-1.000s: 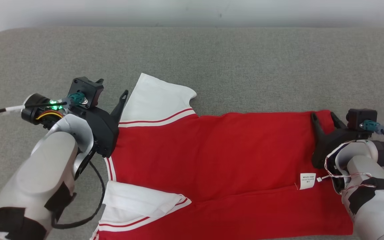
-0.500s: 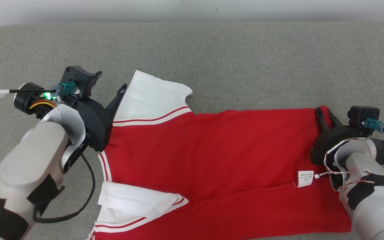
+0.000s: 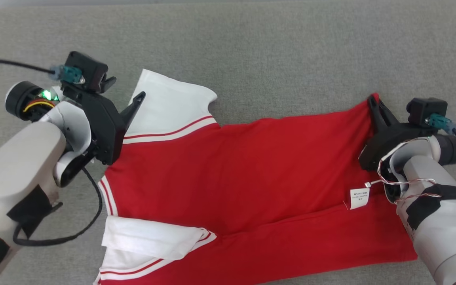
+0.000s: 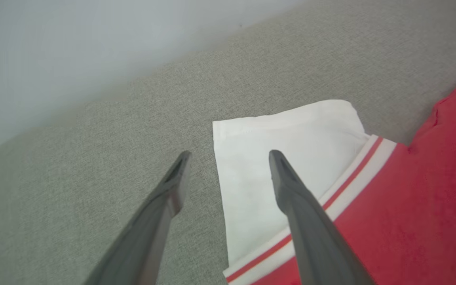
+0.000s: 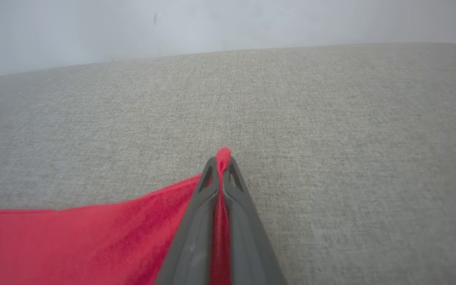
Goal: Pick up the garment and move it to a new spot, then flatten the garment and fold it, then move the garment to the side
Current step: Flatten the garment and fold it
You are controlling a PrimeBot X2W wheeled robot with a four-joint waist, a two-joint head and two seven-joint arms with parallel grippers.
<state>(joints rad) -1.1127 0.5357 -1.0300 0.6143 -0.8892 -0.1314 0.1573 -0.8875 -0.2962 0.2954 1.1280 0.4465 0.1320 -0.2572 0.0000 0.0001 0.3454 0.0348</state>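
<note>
Red garment (image 3: 244, 170), spread across grey padded surface (image 3: 251, 47). Right hand (image 3: 372, 99) clamped on far hem corner; left hand (image 3: 126, 88) apart, straddling white sleeve (image 3: 168, 107) edge. Flattening step, seemingly. Called next for closing left hand, then tugging taut.

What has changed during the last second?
The right gripper has shut on a red corner of the garment; before, its jaws stood open around it. The head camera has shifted. The left gripper stays open at the white sleeve; the garment still lies spread.
</note>
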